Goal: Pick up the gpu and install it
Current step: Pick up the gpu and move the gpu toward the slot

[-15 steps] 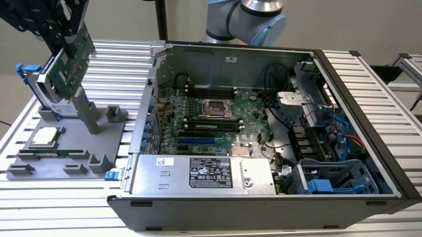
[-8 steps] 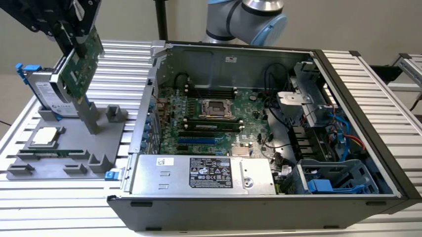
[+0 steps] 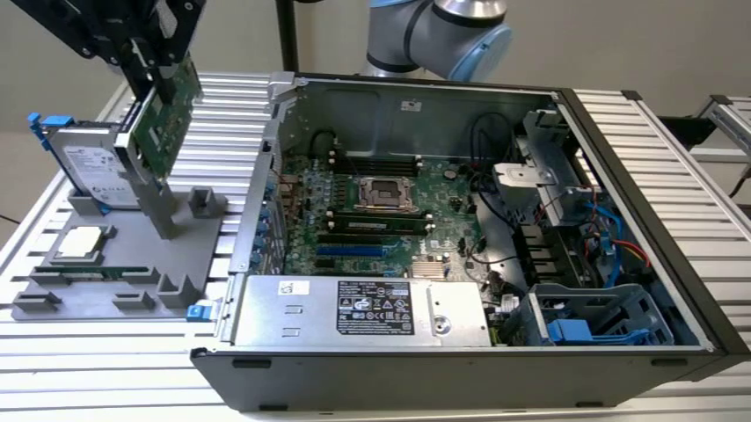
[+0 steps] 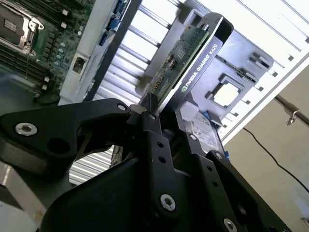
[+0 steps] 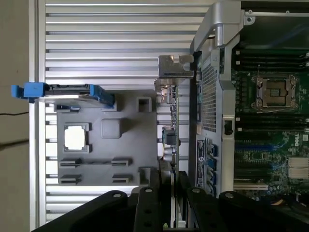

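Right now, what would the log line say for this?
claw: shut on gpu | place: over gray tray, outside computer case | install: not done

Bright, even light; glare on the ribbed table [image 4: 270, 34].

Matt grey plastic tray [image 3: 132, 253], ribbed metal table [image 3: 659, 151], metal bracket [image 5: 174, 66] on gpu [image 3: 164, 110]

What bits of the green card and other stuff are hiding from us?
- gpu: top edge, exterior view, covered by the gripper clamped on it.
- gpu's near end, second wrist view, behind the gripper.
- hard drive: one end, exterior view, behind the gpu.
- robot arm: upper part, cut off by the exterior view's top edge.
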Motion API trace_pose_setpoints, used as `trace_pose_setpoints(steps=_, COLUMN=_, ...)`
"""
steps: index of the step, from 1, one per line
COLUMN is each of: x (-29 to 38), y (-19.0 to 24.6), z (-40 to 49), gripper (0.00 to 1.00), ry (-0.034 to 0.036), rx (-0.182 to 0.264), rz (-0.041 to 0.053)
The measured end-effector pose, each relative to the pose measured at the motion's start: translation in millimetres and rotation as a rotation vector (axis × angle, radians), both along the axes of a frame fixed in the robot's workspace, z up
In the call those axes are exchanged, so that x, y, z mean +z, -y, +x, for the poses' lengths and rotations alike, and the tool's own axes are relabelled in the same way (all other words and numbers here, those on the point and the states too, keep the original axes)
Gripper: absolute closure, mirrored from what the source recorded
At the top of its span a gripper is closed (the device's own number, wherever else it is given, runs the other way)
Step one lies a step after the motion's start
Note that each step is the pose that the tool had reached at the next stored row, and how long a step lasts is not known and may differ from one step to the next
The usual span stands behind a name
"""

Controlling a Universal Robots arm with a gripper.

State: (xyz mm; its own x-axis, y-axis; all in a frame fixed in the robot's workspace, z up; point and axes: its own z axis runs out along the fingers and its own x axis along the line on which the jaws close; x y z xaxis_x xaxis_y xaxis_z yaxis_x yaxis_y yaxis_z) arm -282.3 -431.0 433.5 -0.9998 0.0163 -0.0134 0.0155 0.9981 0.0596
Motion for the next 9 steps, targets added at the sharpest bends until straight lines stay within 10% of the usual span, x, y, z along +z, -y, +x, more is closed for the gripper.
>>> trace_pose_setpoints(steps=9, x=0.0, y=-0.2, z=22.2, gripper=1.0, ry=0.0, rx=0.0, rz=0.0)
